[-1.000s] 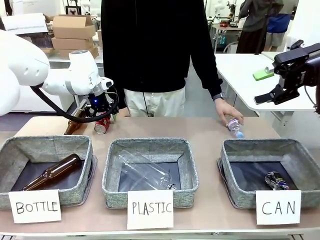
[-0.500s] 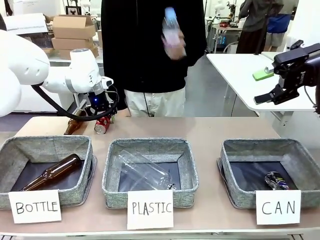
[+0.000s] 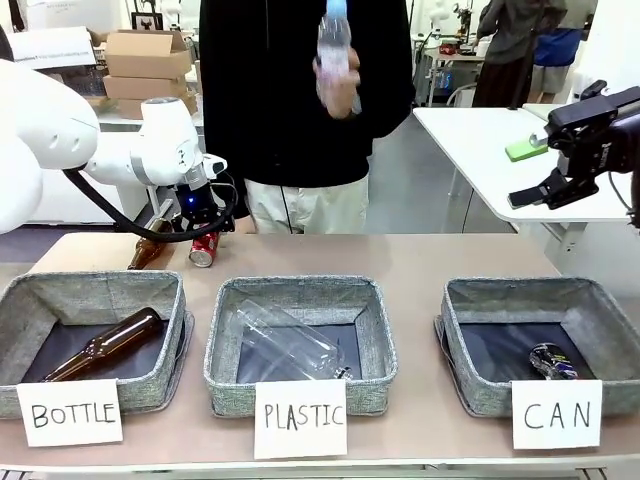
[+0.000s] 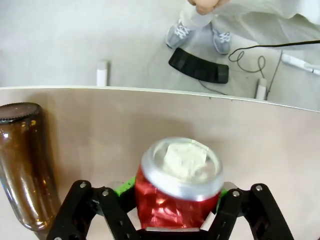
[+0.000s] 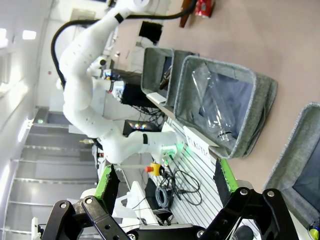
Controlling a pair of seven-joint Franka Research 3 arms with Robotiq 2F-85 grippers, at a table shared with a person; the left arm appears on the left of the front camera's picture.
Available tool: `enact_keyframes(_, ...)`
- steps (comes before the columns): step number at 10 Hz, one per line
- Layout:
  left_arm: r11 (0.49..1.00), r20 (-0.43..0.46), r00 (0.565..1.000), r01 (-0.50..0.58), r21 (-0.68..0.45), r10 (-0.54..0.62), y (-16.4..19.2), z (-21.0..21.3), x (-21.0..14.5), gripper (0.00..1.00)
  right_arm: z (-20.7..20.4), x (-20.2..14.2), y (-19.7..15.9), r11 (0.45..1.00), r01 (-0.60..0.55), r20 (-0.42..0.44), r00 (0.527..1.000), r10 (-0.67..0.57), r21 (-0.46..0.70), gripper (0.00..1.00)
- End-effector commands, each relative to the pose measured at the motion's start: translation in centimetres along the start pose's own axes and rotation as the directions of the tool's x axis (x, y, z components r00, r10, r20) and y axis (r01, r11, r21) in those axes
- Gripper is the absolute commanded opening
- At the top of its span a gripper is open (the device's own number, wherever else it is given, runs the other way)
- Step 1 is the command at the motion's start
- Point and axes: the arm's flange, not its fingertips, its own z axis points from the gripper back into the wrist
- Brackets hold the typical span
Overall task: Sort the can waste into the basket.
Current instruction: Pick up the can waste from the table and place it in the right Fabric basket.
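Observation:
A crumpled red can (image 4: 177, 192) lies on the table at the far left, silver end facing my left wrist camera. My left gripper (image 4: 175, 200) is shut on it, green pads pressed to both sides; from the front the can (image 3: 204, 250) rests low under that gripper (image 3: 203, 236). The dark blue can (image 3: 553, 362) lies inside the grey basket (image 3: 530, 291) signed "CAN" (image 3: 556, 413) at front right. My right gripper (image 3: 560, 186) hangs open high at the right, and its own view shows nothing between the fingers (image 5: 106, 181).
A brown bottle (image 3: 148, 251) lies just left of the red can, also in the wrist view (image 4: 22, 160). The "BOTTLE" basket (image 3: 95, 290) holds a brown bottle and the "PLASTIC" basket (image 3: 300, 291) a clear one. The person holds a clear plastic bottle (image 3: 334, 50) at chest height.
The person's hand picked the clear plastic bottle off the table at the far right and raised it to chest height. Both grippers stayed nearly still.

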Motion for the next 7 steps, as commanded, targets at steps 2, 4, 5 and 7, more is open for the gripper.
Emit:
enact_keyframes(2, 0.998, 0.002, 0.998, -0.057, -0.006, 0.057, 0.5, 1.8, -0.1, 0.0, 0.2, 0.2, 0.3, 1.0, 0.005, 0.003, 1.0, -0.005, -0.011, 1.0)
enact_keyframes(4, 0.997, 0.001, 0.998, -0.056, -0.056, 0.056, 1.2, 4.5, -1.1, 0.0, 0.2, 0.2, 0.3, 1.0, 0.005, 0.003, 1.0, -0.005, -0.011, 1.0)
enact_keyframes(5, 0.996, 0.01, 0.998, -0.056, -0.076, 0.057, 1.5, 5.9, -1.7, 0.0, 0.2, 0.2, 0.3, 1.0, 0.005, 0.003, 1.0, -0.005, -0.011, 1.0)
enact_keyframes(7, 0.991, -0.057, 0.998, -0.001, -0.131, -0.006, 2.1, 8.7, -3.2, 0.0, 0.2, 0.2, 0.3, 1.0, 0.005, 0.003, 1.0, -0.005, -0.011, 1.0)
